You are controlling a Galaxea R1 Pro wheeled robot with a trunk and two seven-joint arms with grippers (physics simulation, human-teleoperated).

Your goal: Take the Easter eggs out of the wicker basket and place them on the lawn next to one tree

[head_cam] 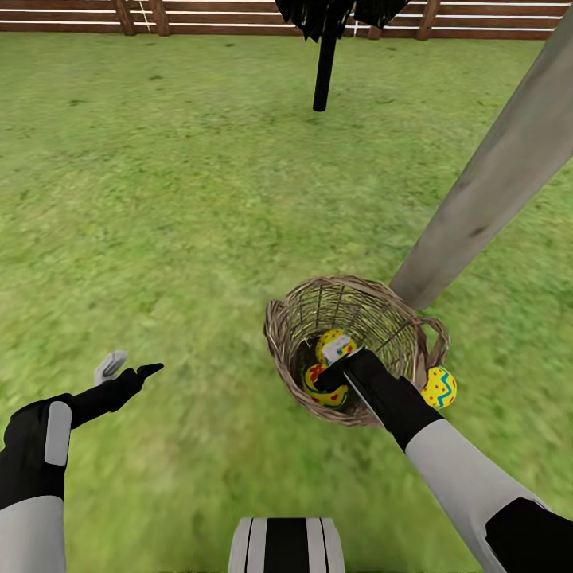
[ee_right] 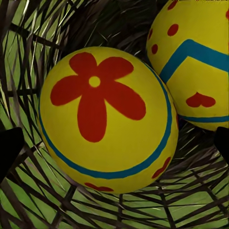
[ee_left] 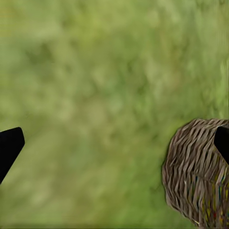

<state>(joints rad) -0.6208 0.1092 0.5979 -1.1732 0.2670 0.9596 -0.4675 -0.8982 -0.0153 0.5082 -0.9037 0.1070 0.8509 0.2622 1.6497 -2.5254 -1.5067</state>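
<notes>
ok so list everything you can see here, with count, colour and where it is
Easter eggs: three, yellow with blue bands and red marks; two inside the basket, one on the grass against its outer right side
wicker basket: one, brown, on the grass at the trunk's foot
tree: one, pale grey trunk, leaning across the right
thin tree: one, black, far centre
fence: one, brown slats, far edge
lawn: mottled green, all around
left end effector: black, open, over bare grass
right end effector: black, open, reaching into the basket at the flower egg
</notes>
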